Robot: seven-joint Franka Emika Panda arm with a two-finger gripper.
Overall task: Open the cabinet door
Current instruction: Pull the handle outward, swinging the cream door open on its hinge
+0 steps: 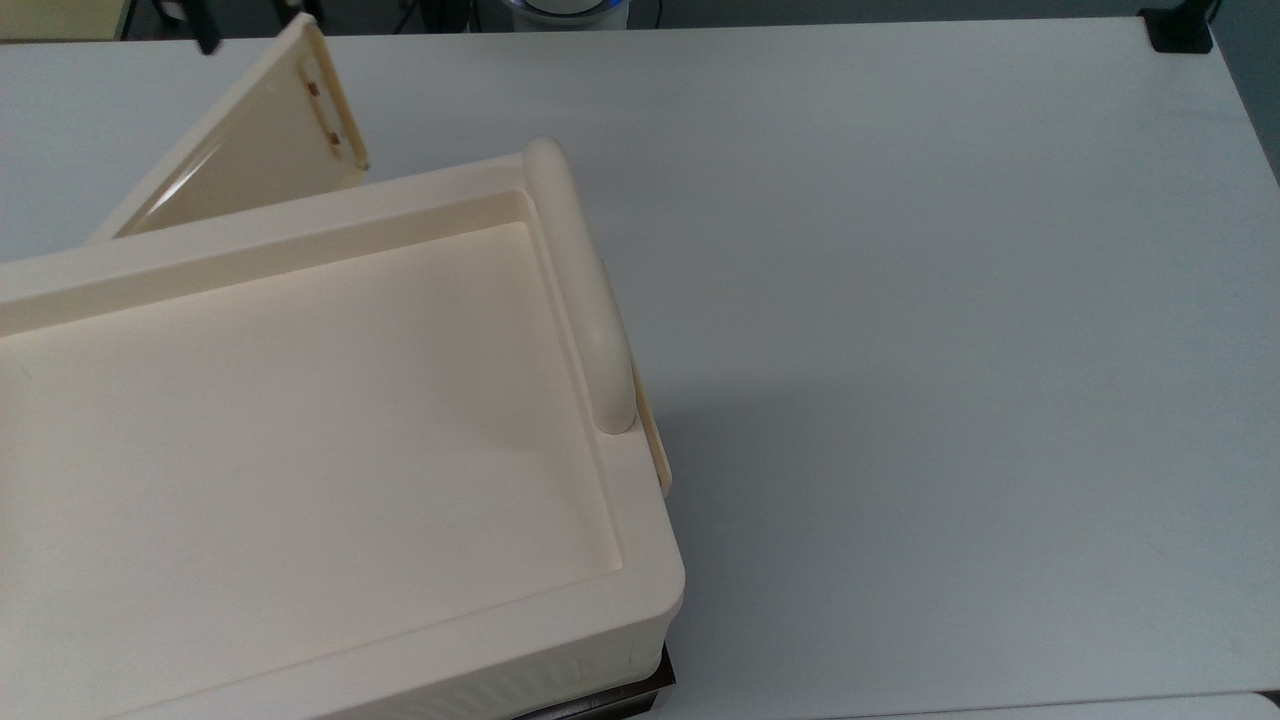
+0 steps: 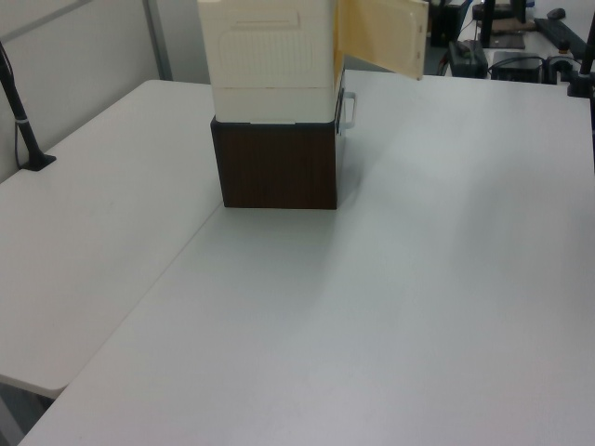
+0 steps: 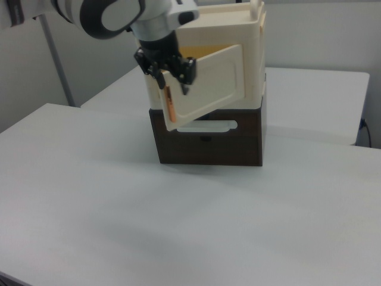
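The cabinet door (image 1: 262, 150) stands swung partly open from the cream cabinet (image 2: 270, 56), which sits on a dark brown box (image 2: 279, 172) on the white table (image 1: 950, 300). The gripper (image 3: 172, 80) is by the door's free edge, opening

We are seeing even, diffuse indoor light in all three views. In the top view the white table (image 1: 950, 300) is glowing softly without harsh glare, and the cabinet (image 1: 300, 420) is casting a broad, soft-edged grey shadow onto it toward the top view's right. The cabinet's cream top is looking slightly overexposed, its recess barely shaded along the rim. In the left view the tabletop (image 2: 418, 307) is reading flat and pale, with a faint shadow at the dark base (image 2: 279, 172). In the right view we are noticing mild softness overall, and the robot arm (image 3: 113, 15) at the upper edge is appearing somewhat blurred.
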